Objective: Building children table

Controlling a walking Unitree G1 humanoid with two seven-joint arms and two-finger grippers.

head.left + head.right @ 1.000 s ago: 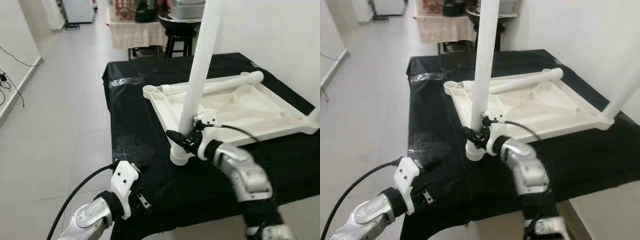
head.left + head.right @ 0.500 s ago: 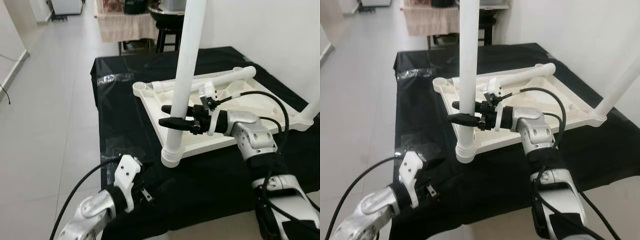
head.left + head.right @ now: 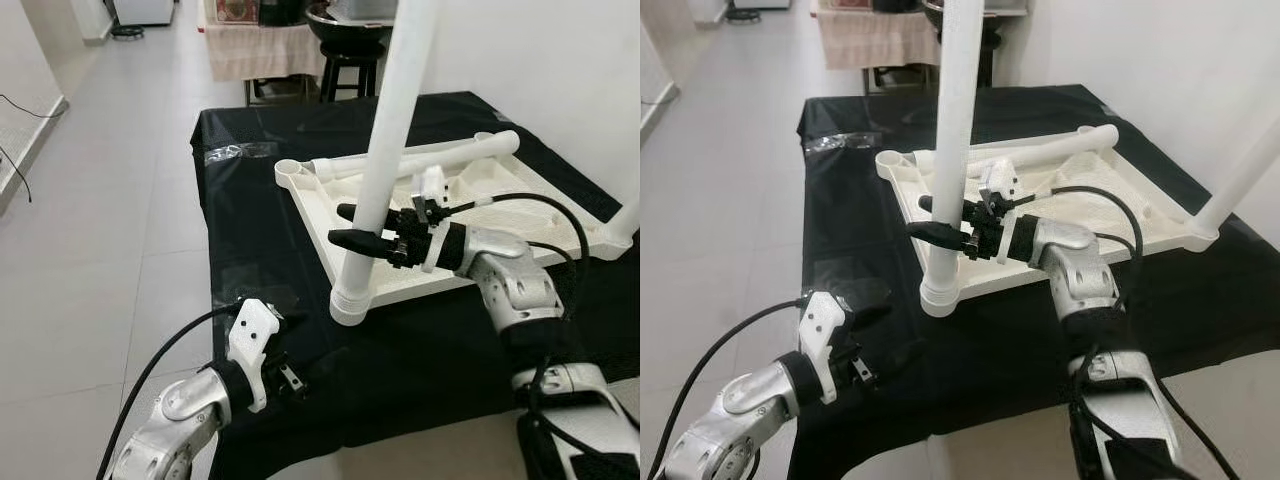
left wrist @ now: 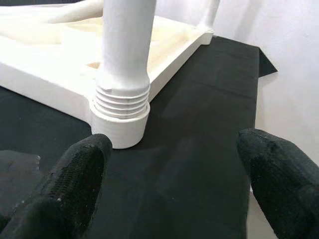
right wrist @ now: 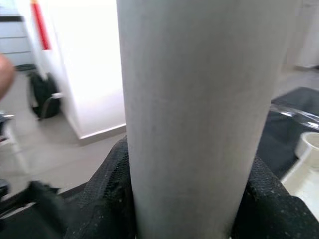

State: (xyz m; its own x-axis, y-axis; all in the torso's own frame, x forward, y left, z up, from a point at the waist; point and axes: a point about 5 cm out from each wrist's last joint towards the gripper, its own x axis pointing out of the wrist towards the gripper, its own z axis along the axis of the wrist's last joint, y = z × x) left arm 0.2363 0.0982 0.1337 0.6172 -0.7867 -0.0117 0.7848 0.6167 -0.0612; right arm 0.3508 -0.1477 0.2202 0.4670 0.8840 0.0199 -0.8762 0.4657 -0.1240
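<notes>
Right gripper (image 3: 352,226), mid-frame, pinches the upright leg (image 3: 388,140) low above its corner socket in the upturned top (image 3: 520,215); I judge the leg light, stiff, slick, so grip low; left gripper (image 4: 169,189), lower left, is spread.

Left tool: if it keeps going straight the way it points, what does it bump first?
Probably the ribbed base of the standing white leg, which sits ahead between the left tool's open fingers, though slightly off-centre.
</notes>
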